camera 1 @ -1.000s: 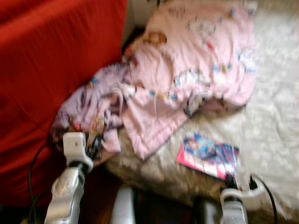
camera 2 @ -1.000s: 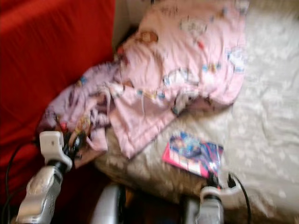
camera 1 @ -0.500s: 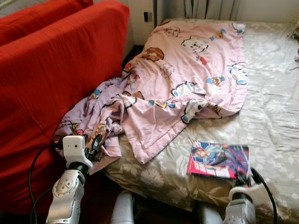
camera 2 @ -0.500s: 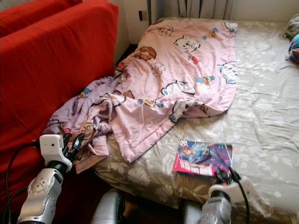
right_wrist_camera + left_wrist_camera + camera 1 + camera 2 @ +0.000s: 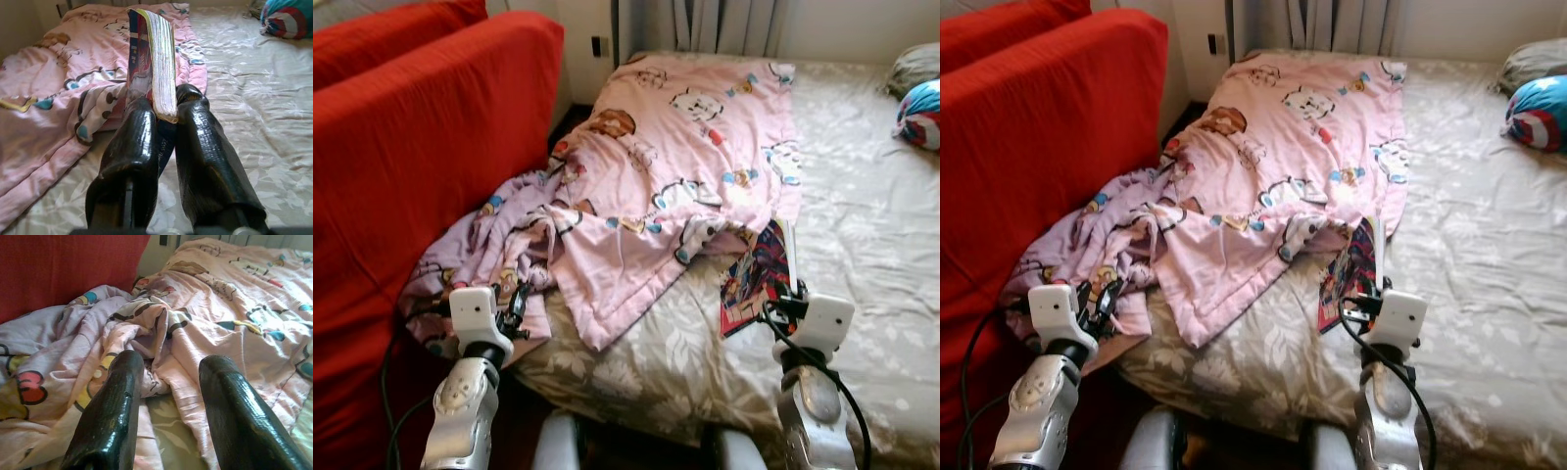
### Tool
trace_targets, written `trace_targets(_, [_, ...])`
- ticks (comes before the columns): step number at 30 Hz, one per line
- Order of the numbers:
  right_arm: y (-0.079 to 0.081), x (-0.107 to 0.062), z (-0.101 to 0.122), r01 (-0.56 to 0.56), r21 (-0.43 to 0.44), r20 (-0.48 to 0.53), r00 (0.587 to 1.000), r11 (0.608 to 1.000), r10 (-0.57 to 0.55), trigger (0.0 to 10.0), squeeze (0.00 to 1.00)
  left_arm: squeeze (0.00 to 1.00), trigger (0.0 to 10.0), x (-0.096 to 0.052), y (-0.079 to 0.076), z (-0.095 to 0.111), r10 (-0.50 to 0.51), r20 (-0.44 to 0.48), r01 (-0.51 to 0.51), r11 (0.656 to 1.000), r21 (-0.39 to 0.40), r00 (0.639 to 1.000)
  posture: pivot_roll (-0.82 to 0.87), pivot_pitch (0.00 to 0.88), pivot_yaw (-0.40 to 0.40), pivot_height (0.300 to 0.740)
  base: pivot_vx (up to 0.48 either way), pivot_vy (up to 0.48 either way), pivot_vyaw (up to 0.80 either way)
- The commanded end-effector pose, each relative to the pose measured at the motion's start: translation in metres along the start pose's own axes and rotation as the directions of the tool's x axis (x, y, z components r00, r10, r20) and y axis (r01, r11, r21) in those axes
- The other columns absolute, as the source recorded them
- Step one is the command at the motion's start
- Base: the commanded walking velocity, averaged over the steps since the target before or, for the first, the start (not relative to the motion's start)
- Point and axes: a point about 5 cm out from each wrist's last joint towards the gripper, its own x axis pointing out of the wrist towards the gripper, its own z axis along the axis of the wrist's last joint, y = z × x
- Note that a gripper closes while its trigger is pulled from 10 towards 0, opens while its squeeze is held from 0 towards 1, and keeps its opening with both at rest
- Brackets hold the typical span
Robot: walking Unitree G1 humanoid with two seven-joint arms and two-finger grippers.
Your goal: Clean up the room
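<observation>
Comic book (image 5: 146, 58) cover art too small to read; lower end hidden between gripper (image 5: 166, 115) fingers. Round blue-red cushion (image 5: 920, 113) cut by frame edge. Bed (image 5: 862, 235) partly hidden under pink blanket (image 5: 685, 166).

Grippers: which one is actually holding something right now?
The right gripper: its fingers clamp a comic book on edge above the bed. The left gripper is open over the pink blanket.

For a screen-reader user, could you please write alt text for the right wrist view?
The right gripper is shut on a thick comic book, held upright on edge between its two black fingers above a pale floral bed sheet. A pink cartoon-print blanket lies crumpled beside and behind it, and a blue and red cushion rests farther back.
</observation>
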Motion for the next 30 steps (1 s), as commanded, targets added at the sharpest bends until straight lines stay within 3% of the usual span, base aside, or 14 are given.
trace_targets(1, [0.005, 0.000, 0.007, -0.017, -0.007, 0.026, 0.999, 1.000, 0.018, 10.0, 0.00, 0.00, 10.0, -0.005, 0.004, -0.009, 0.026, -0.026, -0.026, 1.000, 0.004, 0.999, 0.05, 0.025, 0.002, 0.624, 0.000, 0.000, 0.00])
trace_targets(7, [0.012, 0.001, 0.001, -0.053, -0.002, -0.040, 0.998, 0.999, 0.053, 10.0, 0.00, 0.00, 10.0, -0.009, 0.006, -0.014, 0.038, -0.037, -0.039, 0.999, -0.005, 0.999, 0.05, 0.000, -0.001, 0.669, 0.000, 0.000, 0.00])
trace_targets(19, [0.005, -0.004, -0.004, -0.018, 0.024, -0.075, 0.997, 1.000, 0.020, 10.0, 0.00, 0.00, 10.0, -0.013, 0.009, -0.034, 0.050, -0.112, -0.052, 0.999, -0.013, 0.992, 0.04, 0.000, 0.002, 0.739, 0.000, 0.000, 0.00])
trace_targets(23, [0.009, -0.002, -0.004, -0.035, 0.027, -0.079, 0.996, 0.999, 0.037, 10.0, 0.00, 0.00, 10.0, -0.017, 0.015, -0.050, 0.070, -0.187, -0.077, 0.997, -0.029, 0.980, 0.04, 0.000, -0.008, 0.740, 0.000, 0.000, 0.00])
trace_targets(24, [0.012, -0.001, -0.005, -0.041, 0.030, -0.088, 0.995, 0.999, 0.044, 10.0, 0.00, 0.00, 10.0, -0.022, 0.017, -0.062, 0.069, -0.245, -0.078, 0.997, -0.026, 0.967, 0.05, 0.000, -0.010, 0.740, 0.000, 0.000, 0.00])
trace_targets(30, [0.016, -0.001, -0.005, -0.065, 0.041, -0.077, 0.995, 0.997, 0.068, 10.0, 0.00, 0.00, 10.0, -0.043, 0.029, -0.090, 0.109, -0.383, -0.121, 0.993, -0.007, 0.917, 0.05, 0.010, -0.012, 0.740, 0.000, 0.000, 0.00])
